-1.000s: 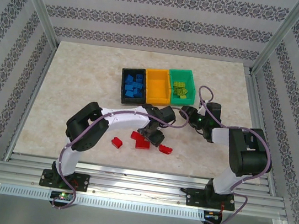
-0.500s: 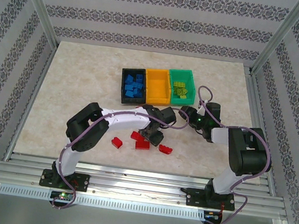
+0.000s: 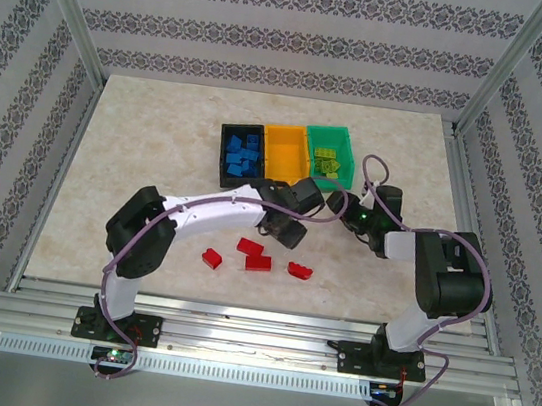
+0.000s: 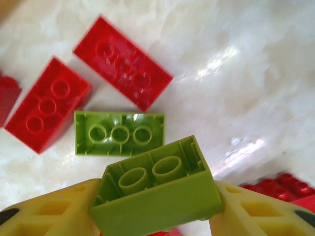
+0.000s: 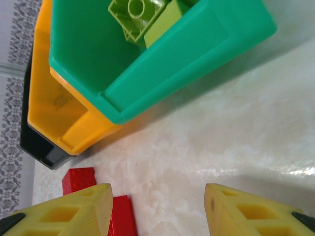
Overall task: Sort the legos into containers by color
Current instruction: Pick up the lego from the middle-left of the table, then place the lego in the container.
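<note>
My left gripper (image 4: 156, 199) is shut on a lime green lego (image 4: 147, 172), held hollow side up just above the table. Below it a second lime green lego (image 4: 119, 133) lies upside down beside two red legos (image 4: 123, 61) (image 4: 47, 104). From above, the left gripper (image 3: 286, 227) hangs over the red legos (image 3: 259, 262), just in front of the containers. The black bin (image 3: 240, 154) holds blue legos, the orange bin (image 3: 288, 157) stands in the middle, and the green bin (image 3: 329, 156) holds lime ones. My right gripper (image 5: 157, 211) is open over bare table near the green bin (image 5: 162, 59).
Red legos (image 3: 211, 257) (image 3: 300, 270) lie scattered near the table's front edge. In the right wrist view two red legos (image 5: 78, 179) sit beside the left finger. The right arm's wrist (image 3: 365, 216) is close to the left gripper. Open tabletop stretches to the left.
My left gripper has closed on the lime green lego and lifted it off the table, moving slightly toward the bins. The right arm has stayed in place.
</note>
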